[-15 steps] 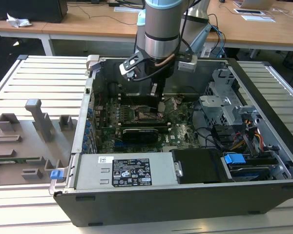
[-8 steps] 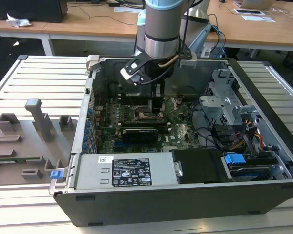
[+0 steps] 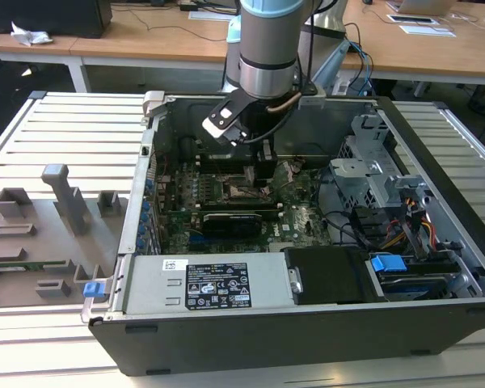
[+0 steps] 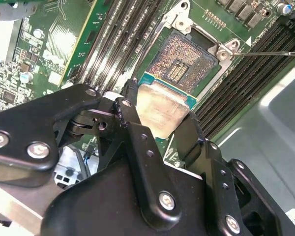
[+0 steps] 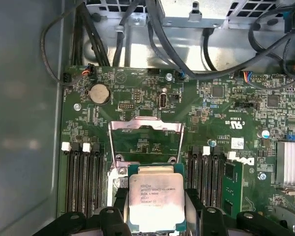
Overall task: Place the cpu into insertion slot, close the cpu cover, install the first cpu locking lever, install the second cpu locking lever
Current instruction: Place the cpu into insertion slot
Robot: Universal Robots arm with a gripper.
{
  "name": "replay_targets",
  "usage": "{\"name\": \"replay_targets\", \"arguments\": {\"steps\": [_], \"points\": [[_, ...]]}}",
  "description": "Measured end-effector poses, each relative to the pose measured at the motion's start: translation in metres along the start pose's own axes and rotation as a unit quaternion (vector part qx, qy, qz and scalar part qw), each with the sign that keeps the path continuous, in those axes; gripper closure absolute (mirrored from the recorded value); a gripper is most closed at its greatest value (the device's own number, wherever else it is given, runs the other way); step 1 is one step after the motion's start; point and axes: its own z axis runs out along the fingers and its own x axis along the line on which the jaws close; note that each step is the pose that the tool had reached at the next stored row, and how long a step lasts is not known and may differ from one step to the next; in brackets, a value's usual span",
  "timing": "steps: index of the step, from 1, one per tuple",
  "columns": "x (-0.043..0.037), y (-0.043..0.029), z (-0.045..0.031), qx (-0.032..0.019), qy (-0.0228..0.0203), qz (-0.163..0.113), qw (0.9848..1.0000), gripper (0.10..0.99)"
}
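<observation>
A square silver chip (image 5: pixel 156 196) is gripped between the two black fingers (image 5: pixel 192 200) of the gripper (image 5: pixel 156 204). At twelve o'clock from the chip, the metal cover (image 5: pixel 145 125) is seen open over the green board (image 5: pixel 211 113). At eleven o'clock a round battery (image 5: pixel 99 93) is seen.

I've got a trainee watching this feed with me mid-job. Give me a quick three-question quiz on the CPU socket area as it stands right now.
1. True or false: in the second wrist view, the contact grid of the insertion slot lies bare.
2. Pick one. In the first wrist view, the cpu cover is: A) shut over the slot, B) swung open off the slot, C) lying outside the case.
3. In a few words: what is clamped in the gripper?

Key
1. True.
2. B.
3. The cpu, held beside the slot and not yet seated in it.
</observation>
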Motion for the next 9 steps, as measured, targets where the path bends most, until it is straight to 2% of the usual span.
{"name": "replay_targets", "arguments": {"steps": [1, 2, 3, 9], "points": [[0.0000, -0.0029, -0.0001, -0.0001, 0.0000, 0.000, 1.0000, 0.545], [0.0003, -0.0093, -0.0001, -0.0007, -0.0001, 0.000, 1.0000, 0.545], [0.0008, -0.0186, 0.0007, -0.0013, 0.0000, 0.000, 1.0000, 0.545], [0.0085, -0.0202, 0.0100, -0.0013, 0.0000, 0.000, 1.0000, 0.545]]}}
